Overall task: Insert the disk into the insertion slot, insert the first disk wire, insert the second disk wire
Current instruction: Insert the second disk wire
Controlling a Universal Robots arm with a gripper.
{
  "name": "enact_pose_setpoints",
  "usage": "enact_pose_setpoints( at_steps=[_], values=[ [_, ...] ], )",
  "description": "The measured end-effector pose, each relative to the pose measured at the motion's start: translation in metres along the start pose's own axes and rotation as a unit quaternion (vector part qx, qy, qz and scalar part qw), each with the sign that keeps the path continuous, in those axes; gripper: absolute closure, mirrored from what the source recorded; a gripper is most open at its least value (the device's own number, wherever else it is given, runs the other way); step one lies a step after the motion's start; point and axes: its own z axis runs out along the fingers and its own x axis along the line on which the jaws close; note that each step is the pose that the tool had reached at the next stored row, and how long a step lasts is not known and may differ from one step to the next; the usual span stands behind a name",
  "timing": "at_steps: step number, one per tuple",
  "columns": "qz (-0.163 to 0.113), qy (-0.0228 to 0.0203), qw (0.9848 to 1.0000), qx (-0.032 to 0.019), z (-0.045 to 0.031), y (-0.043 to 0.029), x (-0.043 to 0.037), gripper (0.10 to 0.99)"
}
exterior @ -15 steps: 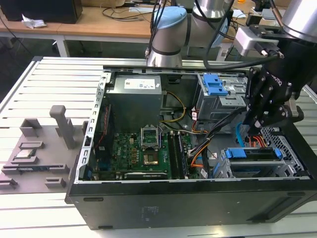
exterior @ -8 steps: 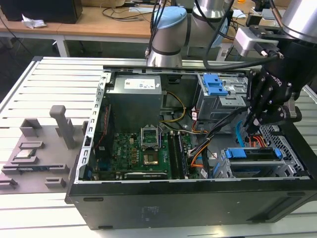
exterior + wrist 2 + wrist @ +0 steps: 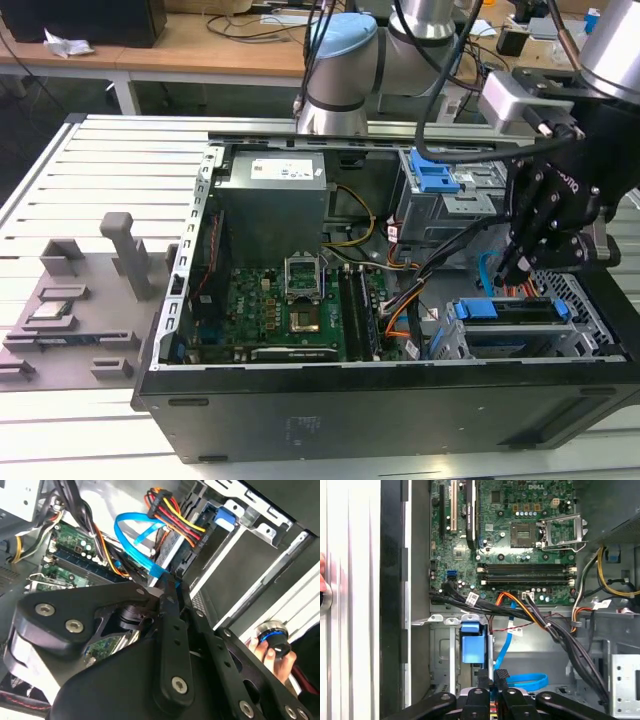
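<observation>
The disk [image 3: 515,312], in its blue carrier [image 3: 477,309], sits inside the insertion slot [image 3: 585,300] at the case's corner on the exterior view's right. My gripper [image 3: 512,270] hangs just above the disk's rear end. In the second wrist view the first disk wire [image 3: 175,515], a red, yellow and orange bundle, ends in a black plug against the disk's edge [image 3: 172,545]. The second disk wire [image 3: 135,540] loops into my gripper [image 3: 167,586], which is shut on its end; the plug is hidden. In the first wrist view the gripper [image 3: 493,674] is beside the carrier handle [image 3: 471,642].
The open case holds a motherboard [image 3: 280,300], a power supply [image 3: 275,190] and a grey cage with a blue latch [image 3: 435,180]. Black cable bundles [image 3: 560,635] cross beside the drive bay. A grey fixture [image 3: 80,300] lies on the table. A person's hand [image 3: 267,652] is at the case's outer side.
</observation>
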Motion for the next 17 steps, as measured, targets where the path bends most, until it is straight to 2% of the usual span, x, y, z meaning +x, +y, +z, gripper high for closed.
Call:
enact_pose_setpoints(
  at_steps=[7, 12, 17],
  values=[
    [0.000, 0.0003, 1.0000, -0.0001, 0.0129, -0.0076, 0.0058, 0.925],
    [0.000, 0.0011, 1.0000, 0.0000, 0.0178, -0.0128, 0.0055, 0.925],
    [0.000, 0.0011, 1.0000, -0.0001, 0.0222, -0.0135, 0.0054, 0.925]
  ],
)
